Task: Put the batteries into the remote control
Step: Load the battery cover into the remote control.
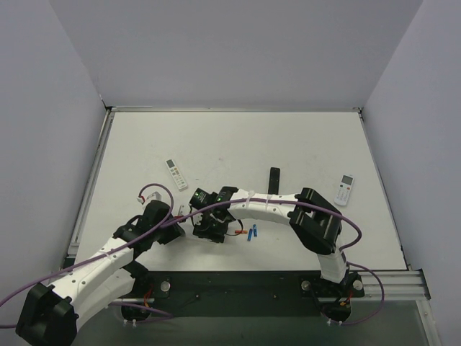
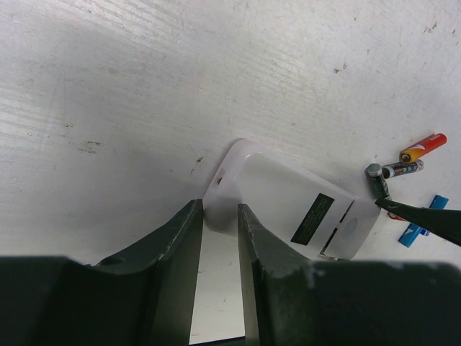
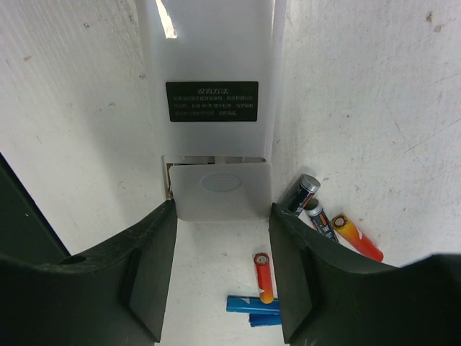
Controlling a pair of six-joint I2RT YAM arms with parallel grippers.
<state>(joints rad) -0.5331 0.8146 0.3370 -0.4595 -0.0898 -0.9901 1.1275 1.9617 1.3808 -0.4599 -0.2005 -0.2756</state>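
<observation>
Remote [image 3: 212, 108] lies back up on the bench [image 1: 238, 137], toward the near edge and left of centre, with its dark label and battery cover facing upward. Right pincer [image 3: 223, 209] straddles the cover end, one finger against each long side, holding the remote. Left pincer [image 2: 220, 210] stands narrow at the opposite end; whether it grips cannot be told. Batteries [image 3: 306, 193] lie loose on the bench just beside the cover end: dark grey, orange, red, blue.
</observation>
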